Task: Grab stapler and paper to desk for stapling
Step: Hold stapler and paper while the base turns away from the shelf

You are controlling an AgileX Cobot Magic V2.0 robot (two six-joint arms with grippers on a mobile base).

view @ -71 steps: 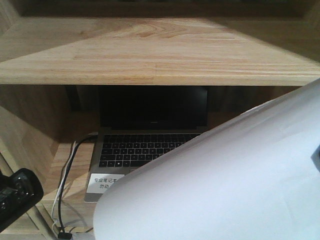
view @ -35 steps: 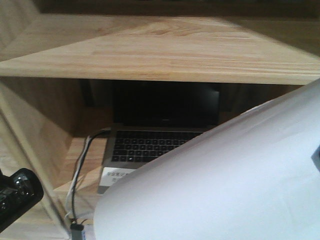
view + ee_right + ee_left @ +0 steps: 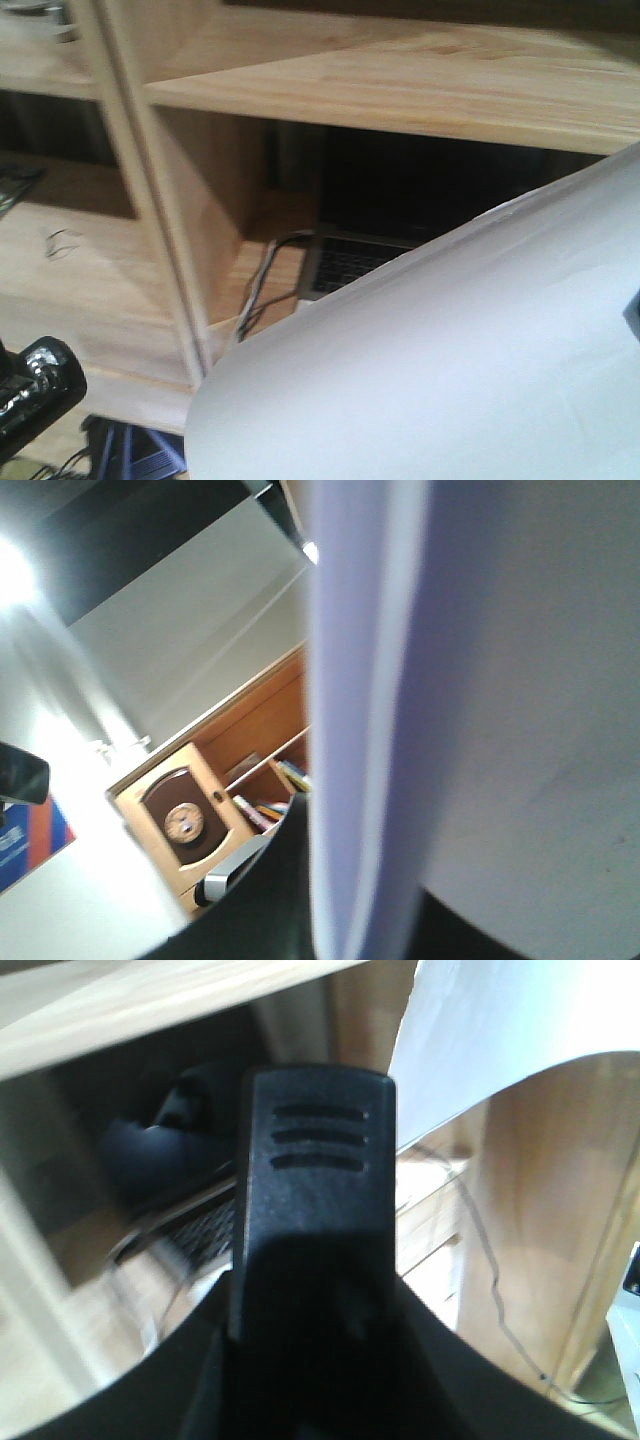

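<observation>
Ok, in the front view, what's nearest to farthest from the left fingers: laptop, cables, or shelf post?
1. Shelf post, upright, left of middle.
2. Cables, draped just right of it.
3. Laptop, farthest back, partly behind the paper.

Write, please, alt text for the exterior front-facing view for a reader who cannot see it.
A large curved white paper fills the lower right, hiding most of an open laptop in a wooden shelf unit compartment. Cables trail from the laptop's left side, and a glossy black object pokes in at the lower left.

A laptop point(image 3: 352, 262) and cables point(image 3: 258, 292) lie on the wooden shelf point(image 3: 205, 190).
</observation>
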